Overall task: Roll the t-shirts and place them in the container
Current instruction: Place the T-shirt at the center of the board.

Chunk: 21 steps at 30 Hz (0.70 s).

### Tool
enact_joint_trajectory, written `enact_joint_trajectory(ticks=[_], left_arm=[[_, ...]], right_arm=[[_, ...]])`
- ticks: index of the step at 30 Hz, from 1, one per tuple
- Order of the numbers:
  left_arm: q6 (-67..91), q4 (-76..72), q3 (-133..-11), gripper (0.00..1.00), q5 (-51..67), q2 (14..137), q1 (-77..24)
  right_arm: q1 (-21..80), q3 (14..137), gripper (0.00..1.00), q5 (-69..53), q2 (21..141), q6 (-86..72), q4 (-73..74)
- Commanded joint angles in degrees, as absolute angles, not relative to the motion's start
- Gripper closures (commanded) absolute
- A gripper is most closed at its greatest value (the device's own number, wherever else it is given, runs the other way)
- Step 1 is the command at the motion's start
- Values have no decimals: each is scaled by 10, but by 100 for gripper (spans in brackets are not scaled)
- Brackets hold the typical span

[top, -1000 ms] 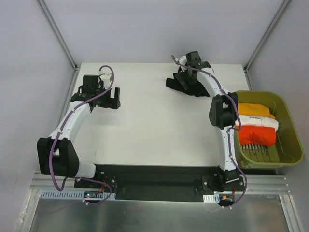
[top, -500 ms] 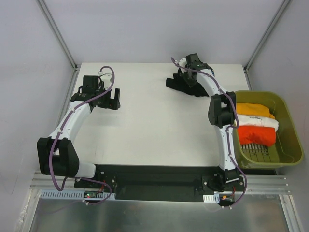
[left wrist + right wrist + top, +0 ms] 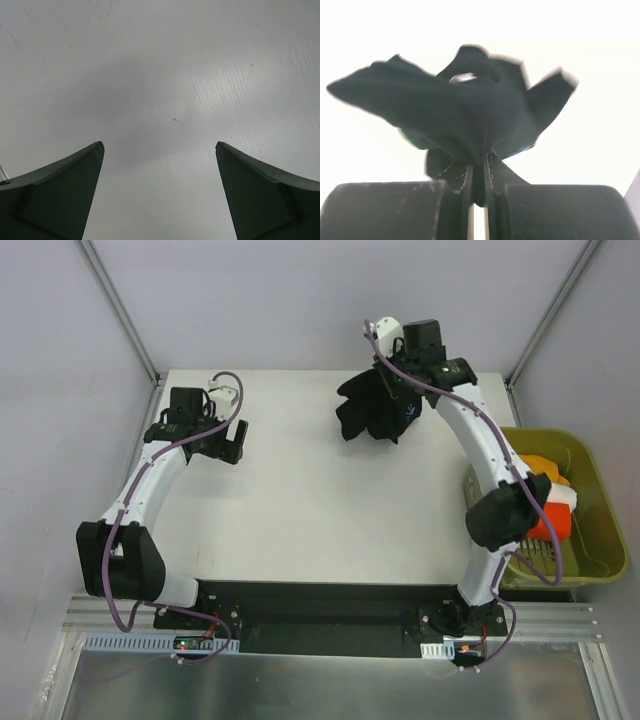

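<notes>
Right gripper point(image 3: 479, 176) pinches the black t-shirt point(image 3: 368, 412), bunched just beyond its tips.

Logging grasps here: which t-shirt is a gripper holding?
The black t-shirt, bunched up and pinched in the shut right gripper. The orange shirt, white shirt and red-orange shirt lie untouched in the olive bin.

Your right gripper point(image 3: 392, 380) holds the black t-shirt point(image 3: 365, 415), bunched and hanging beneath it; your left gripper point(image 3: 228, 443) sits well apart.
</notes>
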State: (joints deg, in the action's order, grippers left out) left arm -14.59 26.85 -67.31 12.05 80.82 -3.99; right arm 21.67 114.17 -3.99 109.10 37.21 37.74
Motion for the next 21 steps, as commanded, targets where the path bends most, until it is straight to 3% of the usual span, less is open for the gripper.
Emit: enact_joint_trajectory(ticks=[1,9,17,19,21], left_arm=[[-174,286,-728,6,119,807,-13],[-114,289,-694,4,270,704,12],[-79,291,-572,3,344,628,12],[-79,292,-562,4,340,631,12],[-77,294,-562,3,335,639,13]], right_arm=[[248,1191,99,-65,991,303,386],[308,1208,99,44,911,272,485],[277,944,99,93,853,179,507],[190,924,63,20,874,117,524],[133,932,33,-48,901,110,535]])
